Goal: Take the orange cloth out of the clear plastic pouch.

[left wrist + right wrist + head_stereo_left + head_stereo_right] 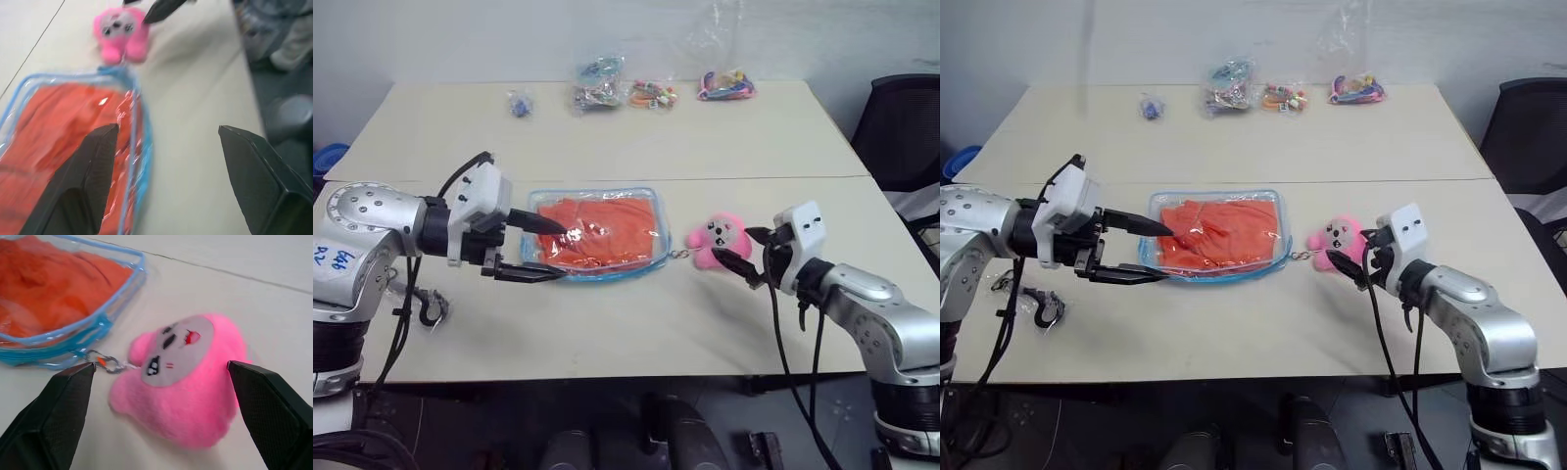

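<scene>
On the table: one orange cloth [599,227], one clear plastic pouch [536,199]

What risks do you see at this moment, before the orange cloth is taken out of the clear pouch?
1. The orange cloth lies fully inside the clear plastic pouch; with the left gripper open at its edge, nothing holds the pouch, so it may slide.
2. The right gripper stands open around the pink plush charm, which hangs on a thin chain; pulling there might strain the chain or only drag the pouch.
</scene>
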You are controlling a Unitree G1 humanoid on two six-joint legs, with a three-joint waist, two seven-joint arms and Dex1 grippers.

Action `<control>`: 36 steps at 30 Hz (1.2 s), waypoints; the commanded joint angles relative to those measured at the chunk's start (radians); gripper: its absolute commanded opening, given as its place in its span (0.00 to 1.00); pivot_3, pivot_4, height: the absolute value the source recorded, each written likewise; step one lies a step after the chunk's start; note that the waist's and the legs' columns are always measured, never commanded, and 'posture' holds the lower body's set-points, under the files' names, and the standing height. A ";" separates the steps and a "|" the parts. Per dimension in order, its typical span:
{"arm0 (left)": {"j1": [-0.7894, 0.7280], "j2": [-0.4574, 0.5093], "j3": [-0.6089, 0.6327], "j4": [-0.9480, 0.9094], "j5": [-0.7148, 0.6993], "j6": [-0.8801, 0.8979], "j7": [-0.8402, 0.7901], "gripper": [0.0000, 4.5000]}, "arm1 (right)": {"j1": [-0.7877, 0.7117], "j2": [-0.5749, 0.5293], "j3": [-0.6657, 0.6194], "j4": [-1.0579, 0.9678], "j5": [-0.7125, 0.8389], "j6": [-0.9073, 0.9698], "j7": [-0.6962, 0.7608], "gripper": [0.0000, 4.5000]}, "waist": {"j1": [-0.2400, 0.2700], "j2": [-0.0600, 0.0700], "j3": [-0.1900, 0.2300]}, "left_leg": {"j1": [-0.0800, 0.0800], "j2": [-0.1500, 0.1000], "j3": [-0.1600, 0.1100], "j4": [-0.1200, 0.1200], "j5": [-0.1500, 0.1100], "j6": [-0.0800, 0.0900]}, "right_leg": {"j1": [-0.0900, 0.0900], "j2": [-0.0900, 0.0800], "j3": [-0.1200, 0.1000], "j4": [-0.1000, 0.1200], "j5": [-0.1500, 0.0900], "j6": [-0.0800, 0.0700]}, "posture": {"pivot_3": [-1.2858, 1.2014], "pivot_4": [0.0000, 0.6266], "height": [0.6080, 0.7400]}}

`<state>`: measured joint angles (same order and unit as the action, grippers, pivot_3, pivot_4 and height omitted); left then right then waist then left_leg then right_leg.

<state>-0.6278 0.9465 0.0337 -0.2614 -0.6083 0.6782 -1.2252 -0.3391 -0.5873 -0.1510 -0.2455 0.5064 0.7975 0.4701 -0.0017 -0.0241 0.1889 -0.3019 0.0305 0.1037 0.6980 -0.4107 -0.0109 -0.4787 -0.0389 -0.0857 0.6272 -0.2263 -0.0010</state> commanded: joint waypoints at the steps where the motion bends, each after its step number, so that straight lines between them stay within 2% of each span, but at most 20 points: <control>1: -0.035 -0.019 0.014 -0.043 -0.037 0.048 0.046 0.77 | -0.040 0.028 0.017 0.051 -0.028 -0.007 -0.024 1.00 | -0.001 0.000 0.000 | 0.000 0.000 0.000 0.000 0.000 0.000 | 0.000 0.000 0.001 0.000 0.000 0.000 | 0.52 0.24 1.00; 5: -0.027 -0.028 -0.012 -0.045 0.004 0.015 0.058 0.78 | -0.055 0.054 0.011 0.075 -0.030 -0.021 -0.018 0.70 | -0.005 0.000 0.000 | 0.000 0.001 0.001 -0.001 0.000 -0.001 | -0.001 0.003 0.005 0.000 0.000 0.000 | 0.52 0.24 1.00; 14: -0.017 -0.034 -0.019 -0.023 0.040 -0.029 0.063 0.78 | 0.003 0.022 -0.026 -0.028 0.005 -0.015 0.033 0.02 | -0.001 0.000 0.000 | 0.001 0.001 0.002 -0.001 0.000 -0.002 | -0.001 0.004 0.006 0.000 0.000 0.000 | 0.52 0.24 1.00; 20: -0.016 -0.035 -0.020 -0.011 0.047 -0.041 0.063 0.78 | 0.119 -0.110 -0.038 -0.247 0.118 -0.029 0.236 0.01 | 0.001 0.000 0.000 | 0.000 0.001 0.001 -0.001 0.000 -0.002 | 0.000 0.005 0.006 -0.001 0.000 0.000 | 0.52 0.24 1.00; 23: -0.022 -0.046 -0.030 -0.002 0.055 -0.044 0.067 0.78 | 0.133 -0.157 0.032 -0.318 0.135 -0.068 0.346 0.01 | -0.001 0.000 0.000 | 0.000 0.001 0.002 -0.001 0.000 -0.002 | 0.001 0.006 0.007 -0.001 0.000 0.001 | 0.52 0.24 1.00; 25: -0.024 -0.056 -0.043 0.001 0.062 -0.047 0.069 0.78 | 0.117 -0.173 0.137 -0.322 0.071 -0.128 0.405 0.01 | -0.002 0.000 0.000 | 0.001 0.001 0.003 -0.002 -0.001 -0.003 | 0.001 0.008 0.009 -0.001 0.000 0.001 | 0.52 0.24 1.00; 27: -0.023 -0.066 -0.063 0.005 0.080 -0.058 0.069 0.78 | 0.079 -0.179 0.281 -0.279 -0.056 -0.218 0.442 0.01 | -0.004 0.000 0.000 | 0.002 0.000 0.003 -0.001 -0.001 -0.004 | 0.001 0.010 0.010 -0.001 0.000 0.001 | 0.52 0.24 1.00; 30: -0.031 -0.087 -0.092 0.018 0.109 -0.073 0.075 0.78 | 0.012 -0.142 0.425 -0.167 -0.206 -0.342 0.451 0.01 | -0.002 0.000 0.000 | 0.002 0.000 0.004 -0.001 -0.001 -0.004 | 0.000 0.010 0.011 -0.001 0.000 0.000 | 0.52 0.24 1.00; 32: -0.041 -0.104 -0.110 0.021 0.125 -0.080 0.082 0.78 | -0.026 -0.124 0.471 -0.095 -0.287 -0.417 0.442 0.01 | -0.002 0.000 0.000 | 0.002 -0.001 0.004 -0.001 -0.001 -0.004 | 0.000 0.010 0.011 -0.001 0.000 0.000 | 0.52 0.24 1.00; 36: -0.043 -0.123 -0.110 0.021 0.135 -0.079 0.097 0.78 | -0.034 -0.112 0.440 -0.076 -0.308 -0.581 0.474 0.01 | 0.000 0.000 0.000 | 0.002 0.000 0.005 0.000 -0.001 -0.004 | -0.001 0.010 0.011 0.000 0.000 0.000 | 0.52 0.24 1.00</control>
<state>-0.6563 0.8232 -0.0943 -0.2241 -0.4768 0.6109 -1.1360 -0.3684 -0.7077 0.3116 -0.3105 0.2155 0.3051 0.9302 -0.0013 -0.0243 0.1889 -0.3000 0.0306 0.1082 0.6979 -0.4119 -0.0150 -0.4795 -0.0288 -0.0748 0.6267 -0.2265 -0.0010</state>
